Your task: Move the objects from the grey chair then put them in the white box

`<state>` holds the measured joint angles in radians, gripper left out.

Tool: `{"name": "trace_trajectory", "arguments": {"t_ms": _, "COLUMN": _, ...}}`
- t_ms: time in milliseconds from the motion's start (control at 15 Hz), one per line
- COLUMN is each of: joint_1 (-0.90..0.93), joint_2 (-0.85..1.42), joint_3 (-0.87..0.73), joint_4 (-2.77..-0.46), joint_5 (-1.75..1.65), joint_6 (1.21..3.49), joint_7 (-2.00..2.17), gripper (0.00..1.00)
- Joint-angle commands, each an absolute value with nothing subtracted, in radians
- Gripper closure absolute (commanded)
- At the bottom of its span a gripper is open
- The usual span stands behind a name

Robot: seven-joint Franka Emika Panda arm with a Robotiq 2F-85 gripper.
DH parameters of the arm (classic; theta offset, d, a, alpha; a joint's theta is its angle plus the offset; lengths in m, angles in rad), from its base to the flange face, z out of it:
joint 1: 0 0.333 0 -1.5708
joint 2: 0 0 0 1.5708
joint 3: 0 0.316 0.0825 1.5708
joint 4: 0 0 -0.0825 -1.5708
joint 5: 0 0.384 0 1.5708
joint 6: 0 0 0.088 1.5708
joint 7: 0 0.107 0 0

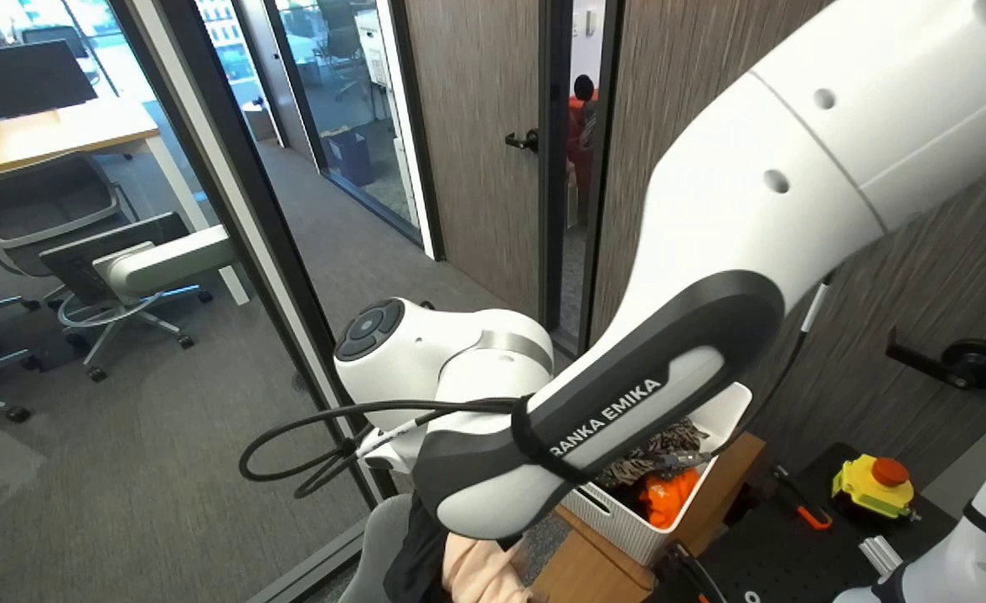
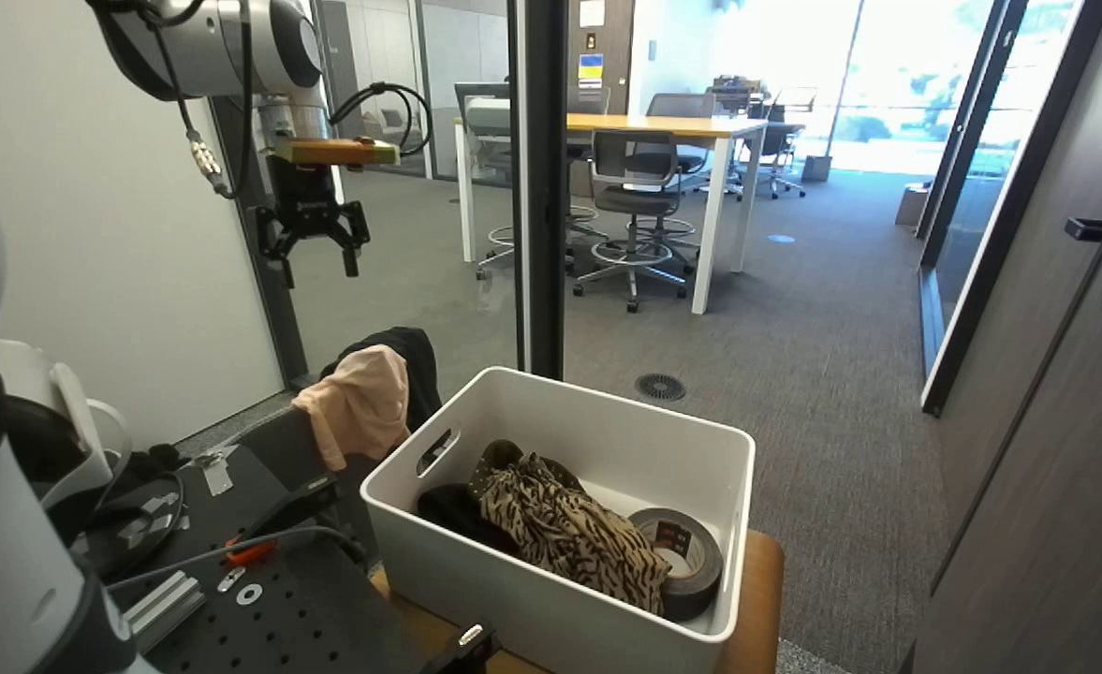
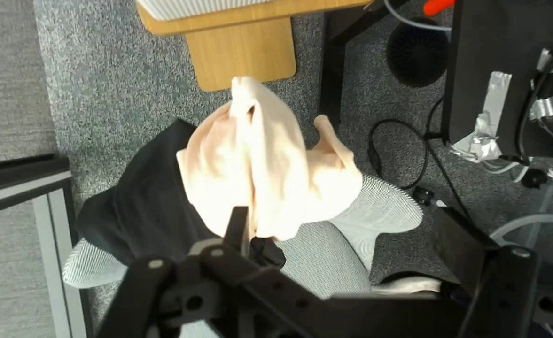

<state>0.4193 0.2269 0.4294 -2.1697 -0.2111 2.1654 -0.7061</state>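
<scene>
The grey chair [image 3: 323, 258] is set beside one edge of the bench [image 2: 758, 585], with a gap left between. At that same edge, close to a rounded corner of the bench, the white box [image 2: 532, 608] is carried. Two cloths are draped over the chair: the black cloth [image 3: 149, 199] opposite that rounded corner, and the peach cloth [image 3: 276, 173] opposite the middle of the edge, partly overlapping the black one. Both are judged light, limp and not easily harmed by a squeeze, though a flat layer may slide or be hard to pinch. The peach cloth is best taken first, at the raised fold down its middle, with the fold straddled and the black layer left unpinched; the black cloth is then better gathered at a loose fold than pressed flat. Inside the box, a patterned cloth [image 2: 574, 534] and a roll of tape [image 2: 696, 599] are held. The fingers [image 3: 237, 227] are spread wide with nothing gripped, and are suspended above the chair, outside the bench edge, well apart from both cloths.
</scene>
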Motion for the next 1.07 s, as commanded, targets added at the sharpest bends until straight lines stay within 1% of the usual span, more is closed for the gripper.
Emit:
{"name": "trace_trajectory", "arguments": {"t_ms": 0, "joint_1": 0.425, "joint_2": 0.387, "joint_3": 0.439, "joint_4": -2.021, "joint_5": -0.227, "joint_6": 2.177, "joint_7": -0.758, "gripper": 0.00}}
{"name": "trace_trajectory", "arguments": {"t_ms": 400, "joint_1": 0.477, "joint_2": 0.567, "joint_3": 0.446, "joint_4": -1.863, "joint_5": -0.210, "joint_6": 2.154, "joint_7": -0.706, "gripper": 0.00}}
{"name": "trace_trajectory", "arguments": {"t_ms": 667, "joint_1": 0.531, "joint_2": 0.640, "joint_3": 0.447, "joint_4": -1.799, "joint_5": -0.220, "joint_6": 2.169, "joint_7": -0.648, "gripper": 0.00}}
{"name": "trace_trajectory", "arguments": {"t_ms": 1000, "joint_1": 0.618, "joint_2": 0.708, "joint_3": 0.410, "joint_4": -1.773, "joint_5": -0.305, "joint_6": 2.258, "joint_7": -0.542, "gripper": 0.00}}
